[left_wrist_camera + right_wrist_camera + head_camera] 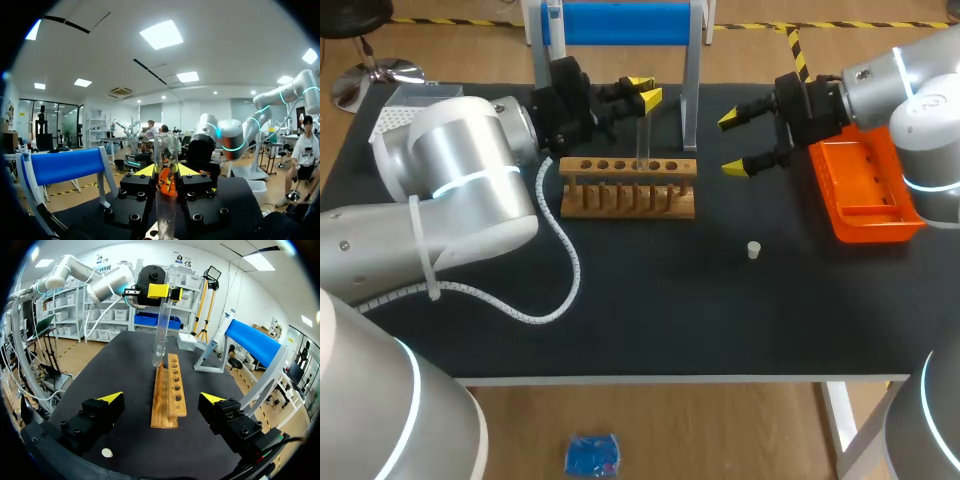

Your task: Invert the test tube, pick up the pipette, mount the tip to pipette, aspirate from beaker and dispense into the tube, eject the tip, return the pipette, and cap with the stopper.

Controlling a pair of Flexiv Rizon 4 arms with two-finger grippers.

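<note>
Head view: left fingers [647, 96] clamp the test tube [643, 135], with the rack [628, 185] just below them.
A tilted tube may strike the rack's edge and slip; right fingers [734, 118] stand apart, empty.

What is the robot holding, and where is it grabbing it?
The left gripper pinches the clear test tube near its upper end, rounded end down, over the wooden rack. The right gripper is open and holds nothing.

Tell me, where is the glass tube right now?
The tube stands upright between the left fingers, just over the rack, far middle of the table in the head view.
</note>
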